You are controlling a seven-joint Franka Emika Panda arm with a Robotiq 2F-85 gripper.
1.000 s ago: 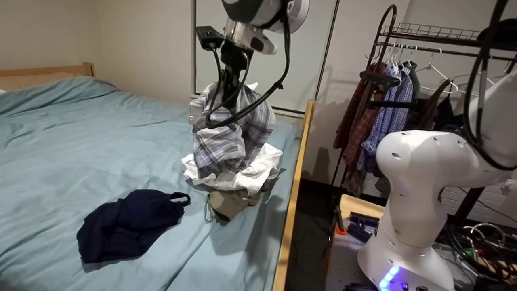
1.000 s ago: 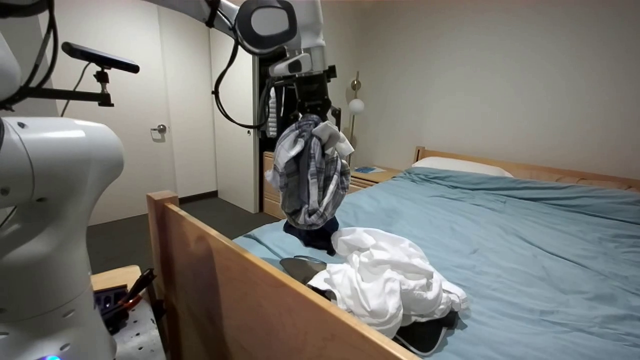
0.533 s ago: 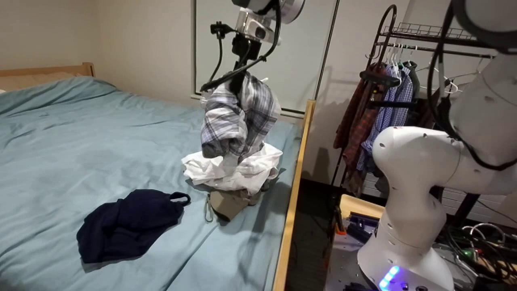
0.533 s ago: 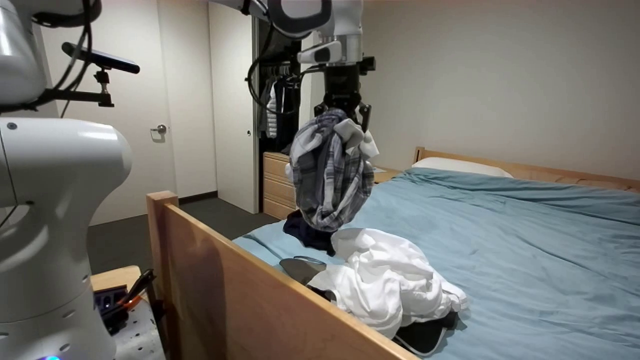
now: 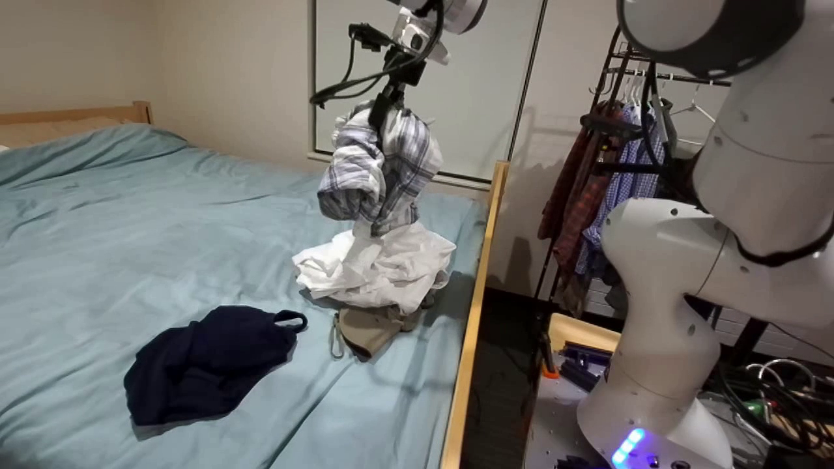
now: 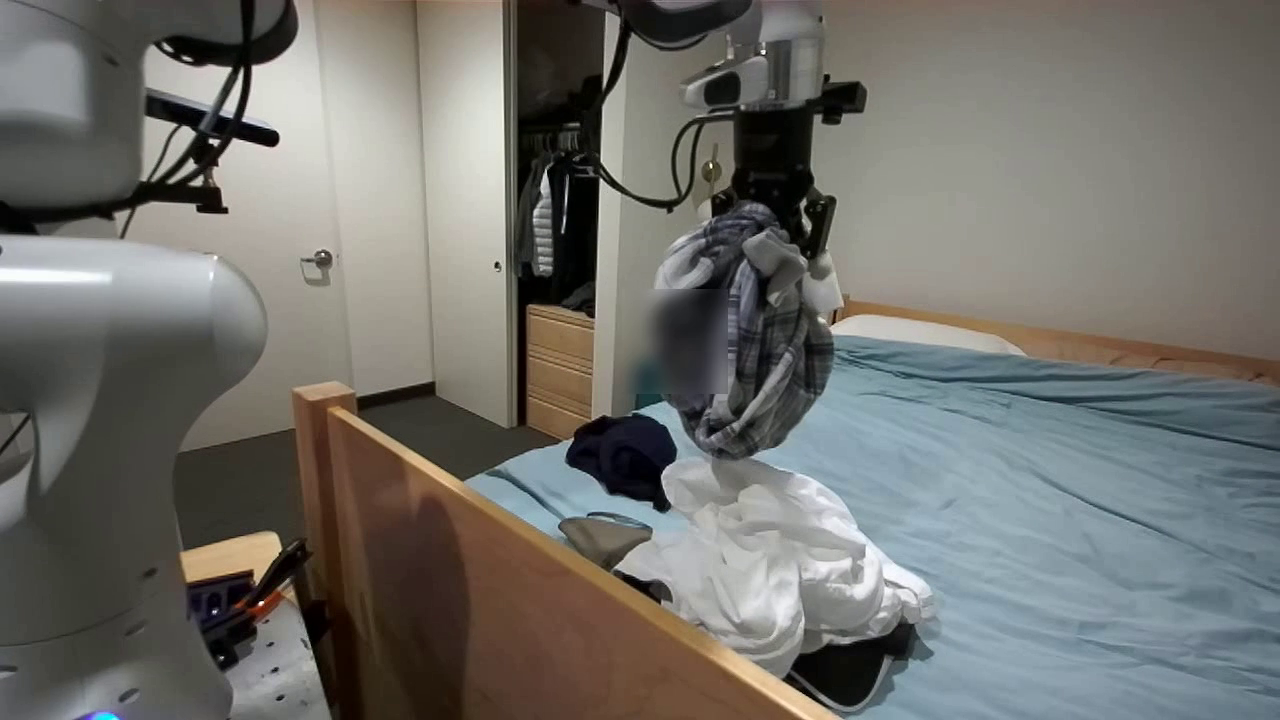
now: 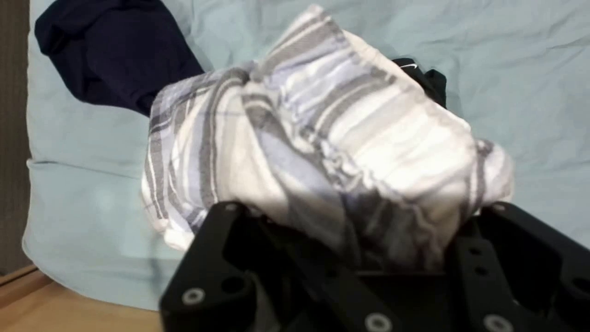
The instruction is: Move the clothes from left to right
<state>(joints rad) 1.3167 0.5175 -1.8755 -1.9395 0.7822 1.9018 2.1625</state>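
Observation:
My gripper (image 5: 384, 116) is shut on a grey, white and blue plaid shirt (image 5: 407, 153) and holds it bunched in the air above the bed. The shirt also hangs from the gripper (image 6: 775, 225) in the other view of the scene. In the wrist view the shirt (image 7: 221, 138) fills the space between the fingers; the fingertips are hidden in the cloth. A white garment (image 5: 391, 273) lies crumpled on the bed below the shirt, with an olive-grey item (image 5: 368, 329) partly under it. A dark navy garment (image 5: 215, 365) lies apart from them. A black item (image 6: 850, 670) shows under the white garment's edge.
The bed (image 5: 163, 247) has a blue-green sheet. Its wooden footboard (image 6: 520, 560) stands between the robot base and the clothes. A clothes rack (image 5: 625, 71) with hung shirts stands behind the arm. Tools (image 5: 580, 365) lie on the table by the base.
My gripper has carried the plaid shirt higher and across the bed; it has moved to the right in an exterior view. The clothes on the bed have not moved.

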